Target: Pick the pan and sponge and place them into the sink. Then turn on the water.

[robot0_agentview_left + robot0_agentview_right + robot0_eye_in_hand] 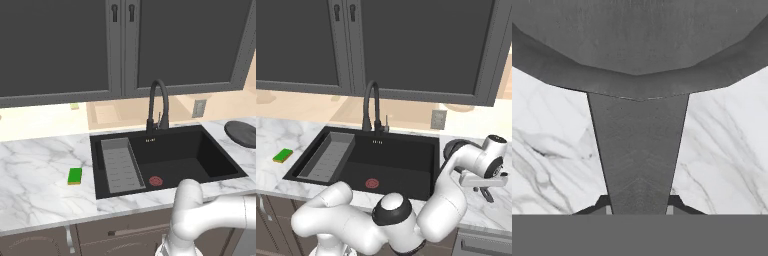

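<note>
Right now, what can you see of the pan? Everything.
The pan is round, shallow and dark grey, with a lighter inner face, lying flat on the marble counter right of the sink. In the hand view its flat handle runs from the rim toward the gripper, whose fingertips flank it; whether they grip it cannot be told.

The pan (242,133) is cut off by the right edge of the left base view, and in the right base view the arm's white wrist covers most of it, leaving a dark arc (452,148). In the hand view the pan's handle (638,150) runs down between the gripper (638,206) fingers, whose tips barely clear the bottom, so whether they press it cannot be told. The pan bowl (637,35) is cropped by that view's top and sides
</note>
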